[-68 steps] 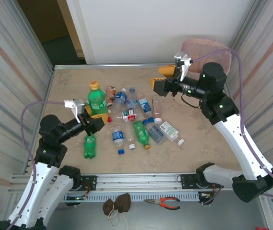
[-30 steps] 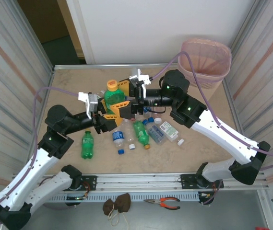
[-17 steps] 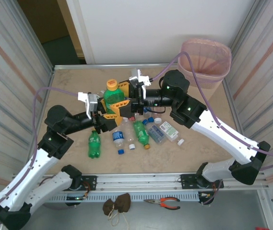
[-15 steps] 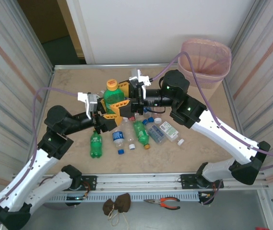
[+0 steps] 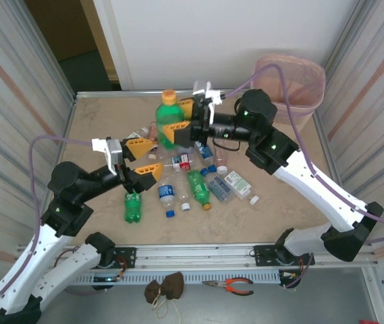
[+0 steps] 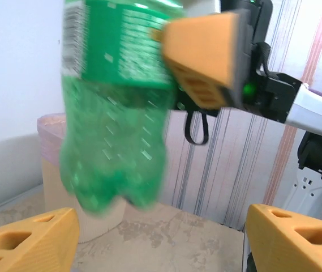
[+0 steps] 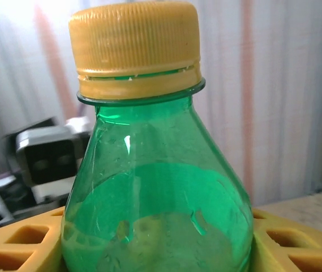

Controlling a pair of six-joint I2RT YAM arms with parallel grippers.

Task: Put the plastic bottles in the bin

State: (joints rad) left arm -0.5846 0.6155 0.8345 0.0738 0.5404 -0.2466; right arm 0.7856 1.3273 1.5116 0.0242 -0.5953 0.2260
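From above, we see the right fingers [image 5: 176,131] gripping the green bottle [image 5: 168,115] aloft near the worktop's [image 5: 97,128] far edge, and the left fingers [image 5: 138,144] open and empty. Both wrist views show that bottle upright, clamped at its sides. We judge this the carry: next, stand it on the worktop just left of the bin [image 5: 298,84] at the far right corner, then release.

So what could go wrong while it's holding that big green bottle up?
The right end effector grips the green bottle by its sides, lifted near the small bottles; a slip could scatter them. The open left end effector sits close below, so a bump seems possible. It could also clip the rim of the pink bin.
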